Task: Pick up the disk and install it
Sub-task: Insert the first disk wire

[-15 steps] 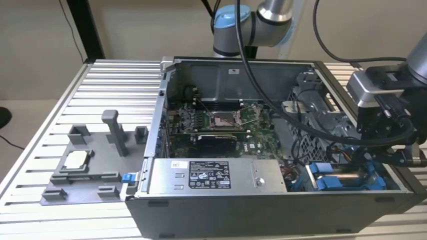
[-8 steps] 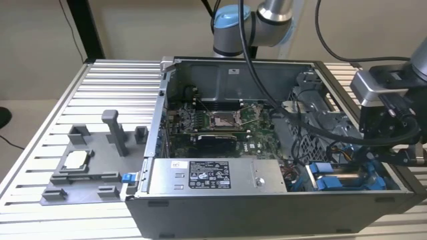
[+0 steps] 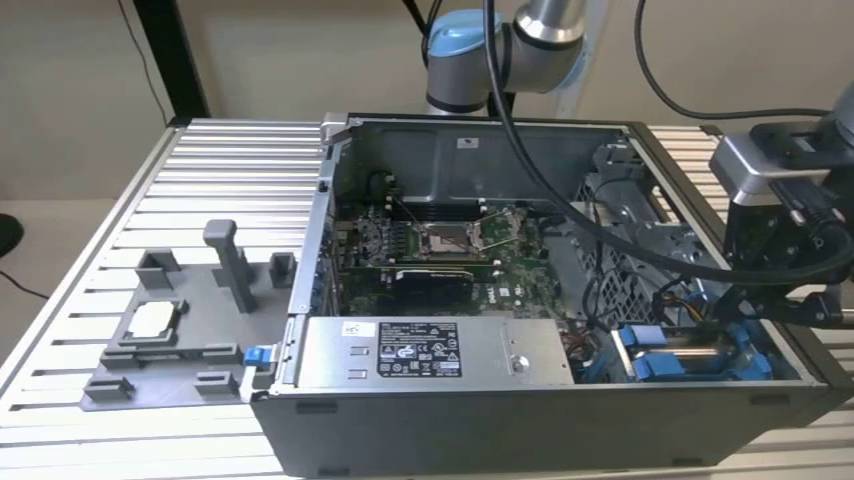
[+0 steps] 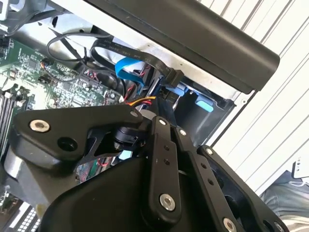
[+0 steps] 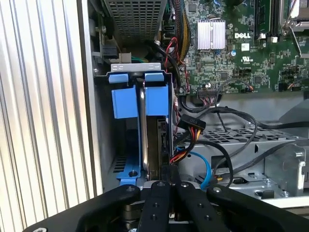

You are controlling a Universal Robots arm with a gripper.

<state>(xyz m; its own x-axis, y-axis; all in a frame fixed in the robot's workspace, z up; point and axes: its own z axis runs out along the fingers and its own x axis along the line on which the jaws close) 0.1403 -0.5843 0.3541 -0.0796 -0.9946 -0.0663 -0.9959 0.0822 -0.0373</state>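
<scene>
The disk stands on edge in the drive bay at the corner of the open computer case, its blue carrier tabs at the far end. In the exterior view the disk lies low in the case toward the exterior view's right, framed in blue. My gripper is shut, its black fingers pressed together at the disk's near end. I cannot tell whether they touch it. The gripper hangs just above the bay.
A grey labelled power-supply box sits along the case's front, with the motherboard behind it. Black and coloured cables run beside the bay. A grey fixture with a small silver chip stands on the slatted table.
</scene>
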